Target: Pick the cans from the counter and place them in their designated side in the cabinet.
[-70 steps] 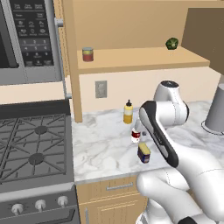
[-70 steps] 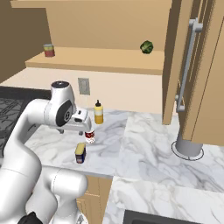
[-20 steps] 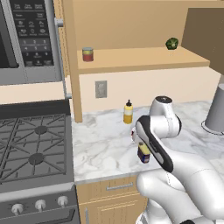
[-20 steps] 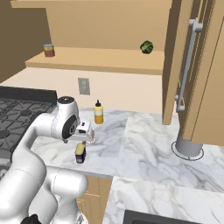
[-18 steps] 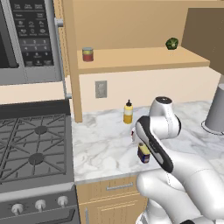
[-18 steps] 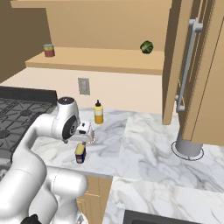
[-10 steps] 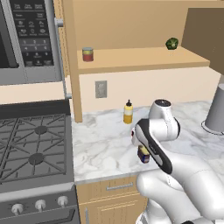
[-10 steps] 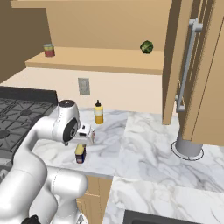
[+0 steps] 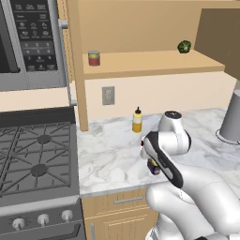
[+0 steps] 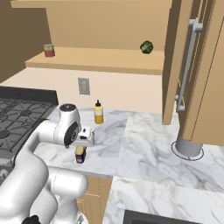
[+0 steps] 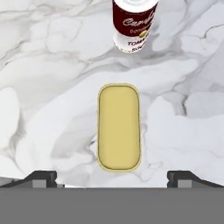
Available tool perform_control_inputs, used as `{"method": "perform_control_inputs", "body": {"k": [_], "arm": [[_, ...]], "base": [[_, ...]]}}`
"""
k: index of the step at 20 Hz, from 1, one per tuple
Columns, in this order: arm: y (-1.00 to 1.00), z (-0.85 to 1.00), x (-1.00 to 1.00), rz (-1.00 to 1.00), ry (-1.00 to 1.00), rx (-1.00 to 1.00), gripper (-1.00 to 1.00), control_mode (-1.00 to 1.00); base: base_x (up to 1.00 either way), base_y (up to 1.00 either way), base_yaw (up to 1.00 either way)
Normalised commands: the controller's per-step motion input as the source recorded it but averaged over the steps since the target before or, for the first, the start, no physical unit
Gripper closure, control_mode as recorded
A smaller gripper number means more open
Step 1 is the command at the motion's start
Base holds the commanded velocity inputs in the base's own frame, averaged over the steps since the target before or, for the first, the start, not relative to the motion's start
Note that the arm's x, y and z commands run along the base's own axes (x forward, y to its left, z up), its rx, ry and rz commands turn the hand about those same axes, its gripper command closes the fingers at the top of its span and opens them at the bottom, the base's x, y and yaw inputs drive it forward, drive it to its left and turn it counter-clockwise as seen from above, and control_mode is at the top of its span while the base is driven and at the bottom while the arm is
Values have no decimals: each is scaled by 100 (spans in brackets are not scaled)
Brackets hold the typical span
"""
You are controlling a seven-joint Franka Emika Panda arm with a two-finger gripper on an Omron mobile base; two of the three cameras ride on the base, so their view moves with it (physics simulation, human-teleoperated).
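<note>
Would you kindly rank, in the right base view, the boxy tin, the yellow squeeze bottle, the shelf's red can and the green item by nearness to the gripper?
1. Boxy tin, directly beneath the gripper on the counter.
2. Yellow squeeze bottle, behind it by the wall.
3. Red can, left end of the cabinet shelf.
4. Green item, right on that shelf; nearly tied with the red can.

Your arm [image 9: 161, 157] bends low over the counter [image 9: 108, 159], with the gripper above the blue tin [image 9: 153, 167] at its front edge. The yellow bottle [image 9: 137, 120] stands behind, by the wall. Up on the cabinet shelf [image 9: 154, 65]: a red can [image 9: 94, 58] left, a green ball [image 9: 184, 46] right.
</note>
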Motion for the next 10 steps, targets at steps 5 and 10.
{"method": "perform_control_inputs", "body": {"k": [5,10], "arm": [[0,-16,10,0,0,0,-100,-100],[0,-15,11,0,0,0,-100,-100]], "base": [[0,0,0],[0,0,0]]}}
